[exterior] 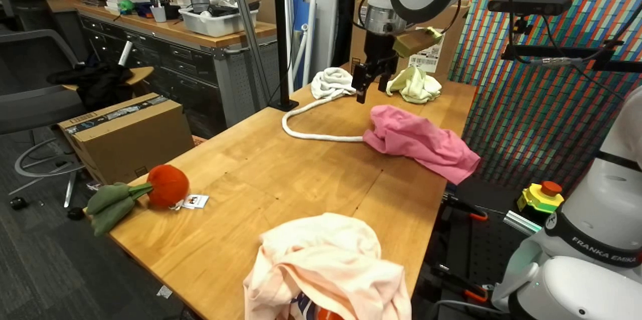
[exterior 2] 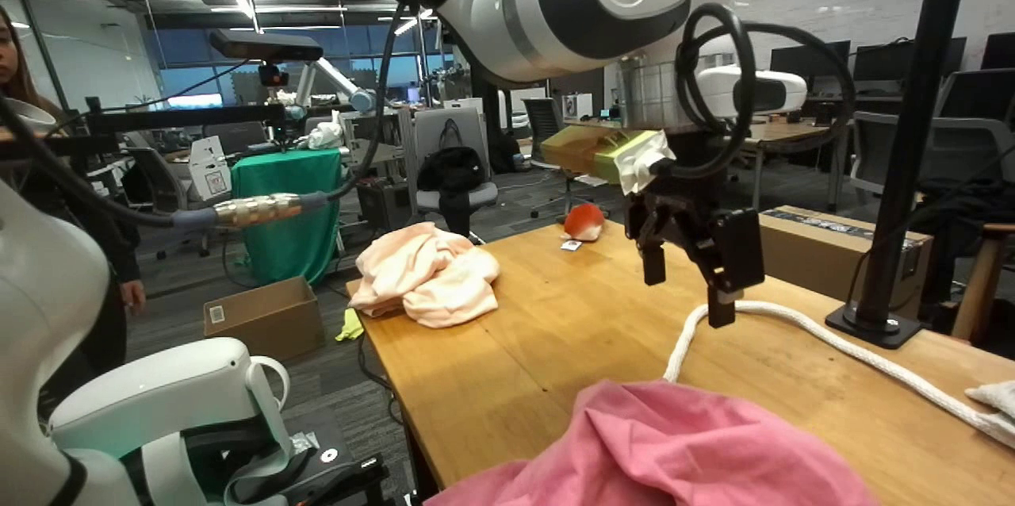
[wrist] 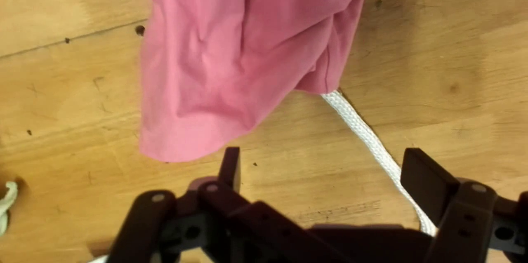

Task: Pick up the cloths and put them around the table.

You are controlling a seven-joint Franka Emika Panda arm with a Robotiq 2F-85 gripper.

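A pink cloth (exterior: pixel 419 139) lies crumpled at the table's edge; it also shows in an exterior view (exterior 2: pixel 682 450) and the wrist view (wrist: pixel 247 48). A peach cloth (exterior: pixel 331 255) lies heaped at one end of the table and shows in an exterior view (exterior 2: pixel 428 272). A pale yellow-green cloth (exterior: pixel 415 85) lies at the opposite end. A white bundle (exterior: pixel 332 83) lies near it. My gripper (exterior: pixel 372 90) is open and empty above the table, beside the pink cloth. It also shows in an exterior view (exterior 2: pixel 688 296) and the wrist view (wrist: pixel 324 162).
A white rope (exterior: pixel 321 136) runs from the white bundle to the pink cloth. An orange plush toy with green leaves (exterior: pixel 168 185) lies at a table corner. A black post (exterior 2: pixel 896 173) stands on the table edge. A cardboard box (exterior: pixel 446 66) stands behind the yellow-green cloth.
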